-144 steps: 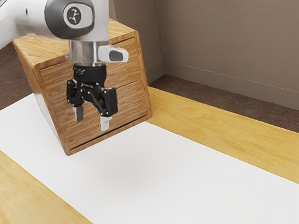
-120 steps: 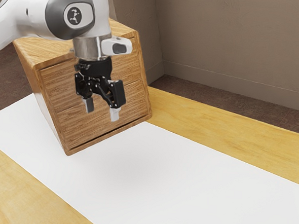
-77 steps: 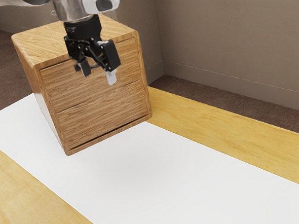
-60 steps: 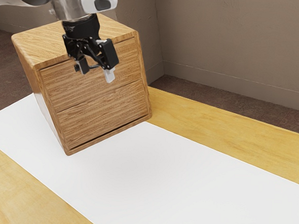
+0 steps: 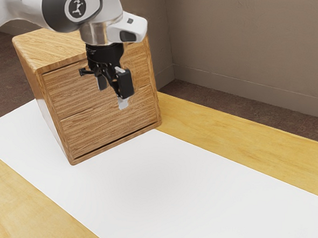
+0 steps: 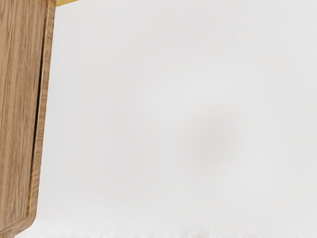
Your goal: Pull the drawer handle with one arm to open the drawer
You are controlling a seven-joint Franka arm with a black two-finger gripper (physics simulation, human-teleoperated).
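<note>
A wooden cabinet (image 5: 68, 100) stands tilted on the white mat at the exterior view's left. It has two plain wood drawer fronts, the upper drawer (image 5: 64, 86) and the lower drawer (image 5: 104, 124), both flush with the frame. My gripper (image 5: 113, 93) hangs in front of the upper drawer, near the seam between the two fronts. It is open, with nothing between its fingers. In the wrist view the cabinet (image 6: 20, 114) stands beside my hand, and the white mat (image 6: 173, 124) lies under it.
The white mat (image 5: 160, 189) covers the middle of a wooden table (image 5: 239, 137). A brown wall with a baseboard (image 5: 247, 84) runs behind the table. Dark floor shows at the back right.
My gripper rose from before the lower drawer to the cabinet's top edge. It has since come down and to the exterior view's right, turning, and now hangs before the upper drawer. The cabinet has not moved.
</note>
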